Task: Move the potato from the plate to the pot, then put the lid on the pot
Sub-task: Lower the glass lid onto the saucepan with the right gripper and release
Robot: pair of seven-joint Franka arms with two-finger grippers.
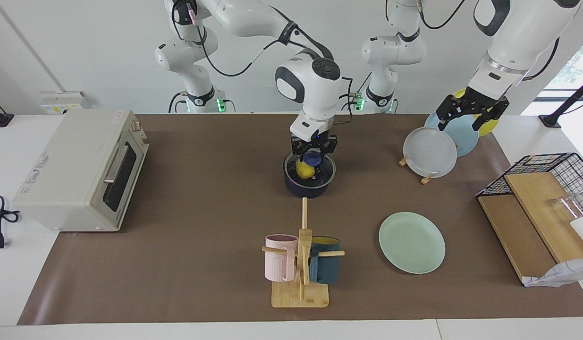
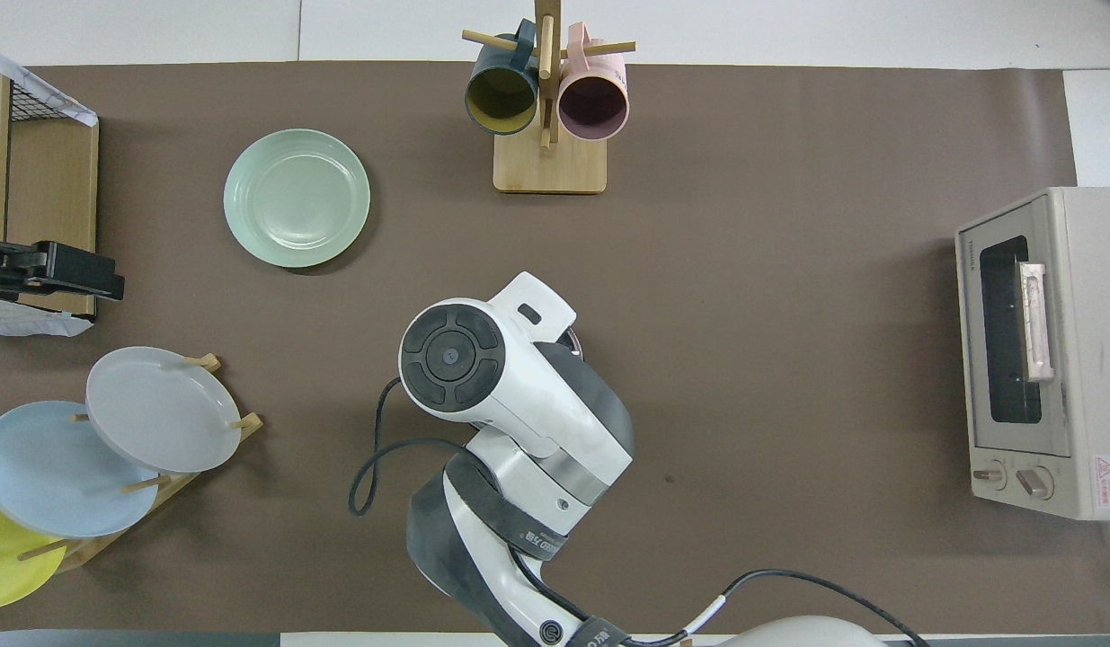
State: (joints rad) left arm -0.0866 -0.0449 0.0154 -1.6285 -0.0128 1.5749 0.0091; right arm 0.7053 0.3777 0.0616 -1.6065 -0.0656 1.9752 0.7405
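The dark blue pot (image 1: 306, 188) stands mid-table, nearer to the robots than the mug rack. The yellow potato (image 1: 304, 169) lies inside it and shows through the clear glass lid (image 1: 325, 174), which rests on or just above the pot's rim. My right gripper (image 1: 314, 152) points straight down over the pot, its fingers closed around the lid's blue knob (image 1: 313, 158). The mint-green plate (image 1: 411, 242) (image 2: 297, 198) lies bare toward the left arm's end of the table. My left gripper (image 1: 469, 113) hangs open near the plate rack. In the overhead view the right arm hides the pot.
A toaster oven (image 1: 81, 170) stands at the right arm's end. A wooden mug rack (image 1: 302, 264) with a pink and a teal mug stands farther from the robots than the pot. A rack of upright plates (image 1: 430, 152) and a wire basket with wooden boards (image 1: 541, 212) are at the left arm's end.
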